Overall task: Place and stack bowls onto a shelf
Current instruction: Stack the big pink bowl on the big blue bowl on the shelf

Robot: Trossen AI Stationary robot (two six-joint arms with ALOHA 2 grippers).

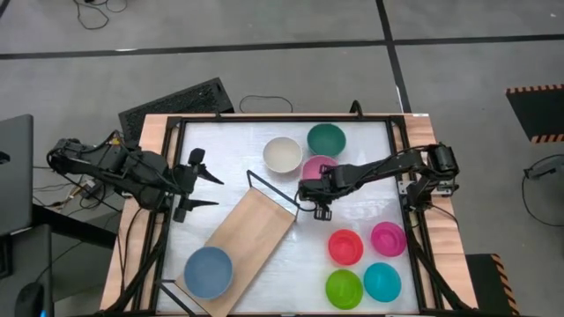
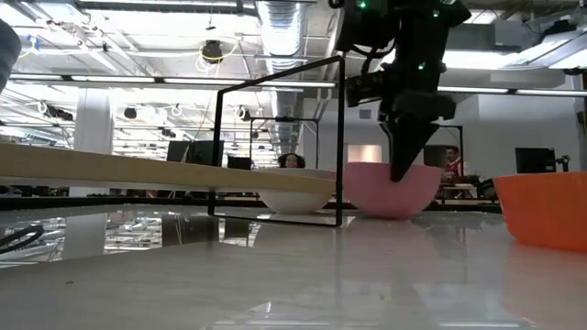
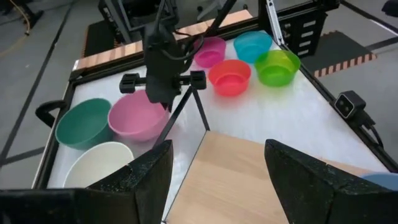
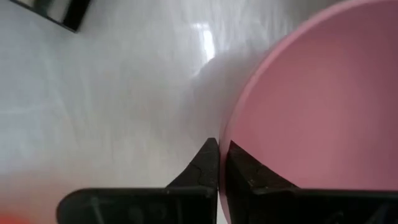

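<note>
- You see the light pink bowl [image 1: 319,165] on the white table [image 1: 352,211], next to the cream-white bowl [image 1: 283,154] and the dark green bowl [image 1: 326,138], just beyond the far end of the shelf [image 1: 256,231].
- Your right gripper [image 4: 219,163] stands over the pink bowl's near edge; its fingers are pressed together on the rim, one on each side of the wall.
- The shelf lies diagonally on the table, and the greyish blue bowl [image 1: 208,269] sits on its near end.
- The red bowl [image 1: 345,246], magenta bowl [image 1: 388,239], lime green bowl [image 1: 344,288] and cyan bowl [image 1: 382,281] stay grouped at the right.
- Your left gripper [image 1: 210,191] waits at the left side with fingers wide apart.
</note>
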